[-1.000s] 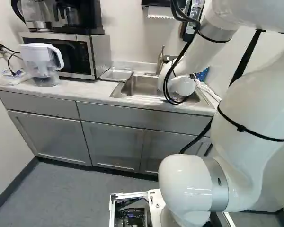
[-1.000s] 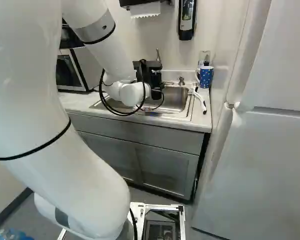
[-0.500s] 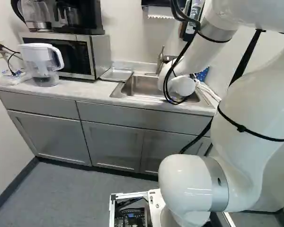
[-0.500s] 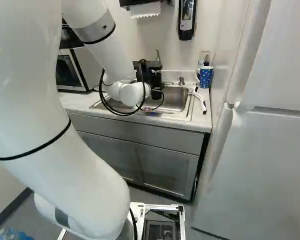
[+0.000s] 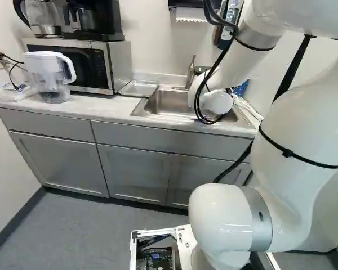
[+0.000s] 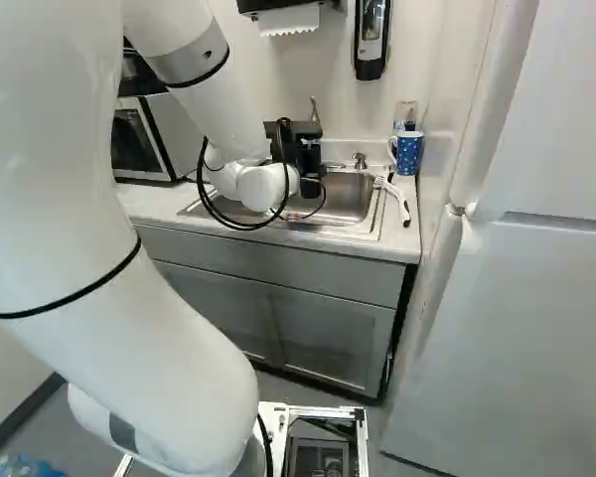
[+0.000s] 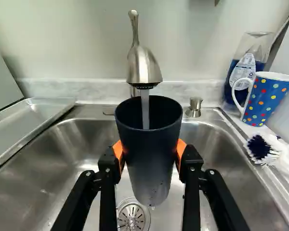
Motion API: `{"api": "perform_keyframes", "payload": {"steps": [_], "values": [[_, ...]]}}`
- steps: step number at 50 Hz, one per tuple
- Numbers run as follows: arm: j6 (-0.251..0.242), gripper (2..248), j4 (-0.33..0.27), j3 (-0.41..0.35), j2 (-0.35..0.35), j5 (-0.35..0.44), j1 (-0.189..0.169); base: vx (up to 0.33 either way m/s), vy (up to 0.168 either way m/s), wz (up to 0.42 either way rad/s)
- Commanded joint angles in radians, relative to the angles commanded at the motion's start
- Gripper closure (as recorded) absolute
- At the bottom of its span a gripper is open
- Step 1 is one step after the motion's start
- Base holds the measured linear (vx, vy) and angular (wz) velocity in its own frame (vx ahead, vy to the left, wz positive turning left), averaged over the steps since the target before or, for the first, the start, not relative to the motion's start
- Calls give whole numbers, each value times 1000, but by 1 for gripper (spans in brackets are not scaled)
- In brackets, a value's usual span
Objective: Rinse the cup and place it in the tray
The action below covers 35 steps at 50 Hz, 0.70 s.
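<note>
Neither your arm (image 6: pixel 169 338) nor the base has moved since the earlier base views. Your fingers (image 6: pixel 300 149) grasp the dark cup (image 7: pixel 150 159) from two sides, holding it over the sink (image 7: pixel 67 154), its mouth under the faucet (image 7: pixel 143 67), and water (image 7: pixel 145 110) runs into it. Beside the sink, the metal tray (image 7: pixel 29 120) rests on the counter (image 5: pixel 107 107).

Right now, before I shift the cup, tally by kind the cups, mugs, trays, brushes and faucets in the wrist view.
Cups: 1, the dark cup held in the gripper
Mugs: 1, the dotted blue mug
Trays: 1, the metal tray
Brushes: 1, the brush
Faucets: 1, the running faucet
Total: 5
</note>
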<state>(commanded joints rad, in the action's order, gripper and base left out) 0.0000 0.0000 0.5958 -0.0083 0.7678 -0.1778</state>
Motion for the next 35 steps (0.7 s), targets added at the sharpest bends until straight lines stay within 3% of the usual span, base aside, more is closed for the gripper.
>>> {"api": "perform_keyframes", "payload": {"steps": [35], "values": [[0, 127, 0, 0, 0, 0, 0, 0, 0, 0]]}}
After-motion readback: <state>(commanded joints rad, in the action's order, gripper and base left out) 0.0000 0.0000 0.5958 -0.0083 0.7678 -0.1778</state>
